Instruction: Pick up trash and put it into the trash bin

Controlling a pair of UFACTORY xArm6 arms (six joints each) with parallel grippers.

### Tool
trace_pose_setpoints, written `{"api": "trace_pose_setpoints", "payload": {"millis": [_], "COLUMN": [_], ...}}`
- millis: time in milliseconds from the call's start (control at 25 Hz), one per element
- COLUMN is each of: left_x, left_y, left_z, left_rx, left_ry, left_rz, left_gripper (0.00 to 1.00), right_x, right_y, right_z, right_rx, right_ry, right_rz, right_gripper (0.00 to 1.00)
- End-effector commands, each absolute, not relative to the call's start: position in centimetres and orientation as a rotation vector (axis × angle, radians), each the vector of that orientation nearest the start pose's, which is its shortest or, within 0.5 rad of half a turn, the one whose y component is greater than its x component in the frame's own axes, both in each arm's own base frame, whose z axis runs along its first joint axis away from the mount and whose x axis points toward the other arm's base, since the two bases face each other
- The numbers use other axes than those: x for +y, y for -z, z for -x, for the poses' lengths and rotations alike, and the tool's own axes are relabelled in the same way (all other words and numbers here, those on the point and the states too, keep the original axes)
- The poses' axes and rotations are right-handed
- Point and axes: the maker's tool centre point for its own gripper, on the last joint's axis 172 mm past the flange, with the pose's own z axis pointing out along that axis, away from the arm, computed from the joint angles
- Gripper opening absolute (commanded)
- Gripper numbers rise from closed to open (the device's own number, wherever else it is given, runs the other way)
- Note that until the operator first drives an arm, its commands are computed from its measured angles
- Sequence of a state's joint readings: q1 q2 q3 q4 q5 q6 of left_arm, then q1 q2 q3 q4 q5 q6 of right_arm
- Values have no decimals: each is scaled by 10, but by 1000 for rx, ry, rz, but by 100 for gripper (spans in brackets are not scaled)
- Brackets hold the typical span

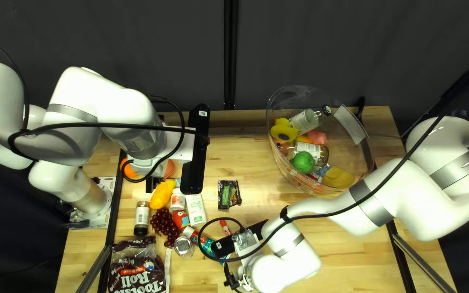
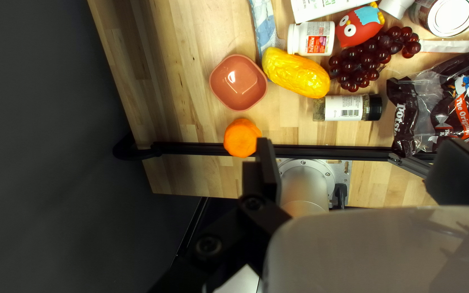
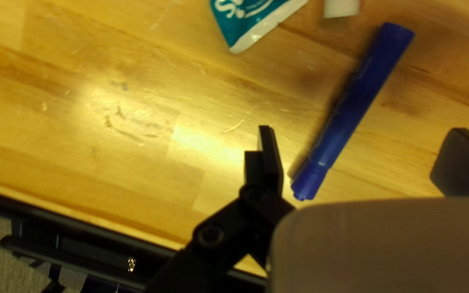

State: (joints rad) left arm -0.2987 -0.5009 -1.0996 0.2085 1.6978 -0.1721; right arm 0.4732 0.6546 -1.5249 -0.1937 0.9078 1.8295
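Hovering over wood tabletop: R gripper, qty 1, fingers spread wide, pinching nil. Item: blue marker, qty 1, is lying aslant ahead of gripper, btwn fingers' lines, one end near a fingertip; teal tube is lying nearby. L gripper, qty 1, is also standing spread, pinching nil. Dest.: clear round bin, at right of top left view, is holding green ball, etc. Step, as judged: lining up for marker. Handling notes: R gripper should be turning to close across barrel, not lengthwise; centring mid-length; going low w/o scraping wood; closing evenly, as round barrel may be rolling; lifting clear b/f crossing to bin.
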Motion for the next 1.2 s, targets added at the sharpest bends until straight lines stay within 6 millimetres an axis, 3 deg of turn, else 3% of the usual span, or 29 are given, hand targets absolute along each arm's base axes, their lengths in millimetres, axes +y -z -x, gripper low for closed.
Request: {"api": "trace_pose_setpoints", "payload": {"millis": [40, 360, 440, 520, 560, 960, 1200], "left_x": [-34, -34, -34, -34, -34, -34, -34], "left_y": [-361, -361, -361, -361, -361, -361, -361], "left_z": [-303, -303, -303, -303, -303, -303, -303], "left_rx": [161, 161, 161, 161, 161, 161, 161], "left_ry": [-67, -67, -67, -67, -67, -67, -67], "left_rz": [2912, 2912, 2912, 2912, 2912, 2912, 2912], "left_gripper": [100, 100, 100, 100, 100, 100, 100], "right_x": [238, 232, 232, 232, 232, 233, 241], "right_y": [-18, -14, -13, -13, -13, -11, -66], "right_z": [-542, -542, -542, -543, -544, -548, -535], "right_rx": [1939, 1997, 2003, 1999, 1997, 1979, 1966], "right_ry": [183, 195, 197, 196, 195, 170, 212], "right_rz": [2612, 2575, 2569, 2568, 2569, 2573, 2613], "right_gripper": [100, 94, 78, 54, 8, 5, 4]}}
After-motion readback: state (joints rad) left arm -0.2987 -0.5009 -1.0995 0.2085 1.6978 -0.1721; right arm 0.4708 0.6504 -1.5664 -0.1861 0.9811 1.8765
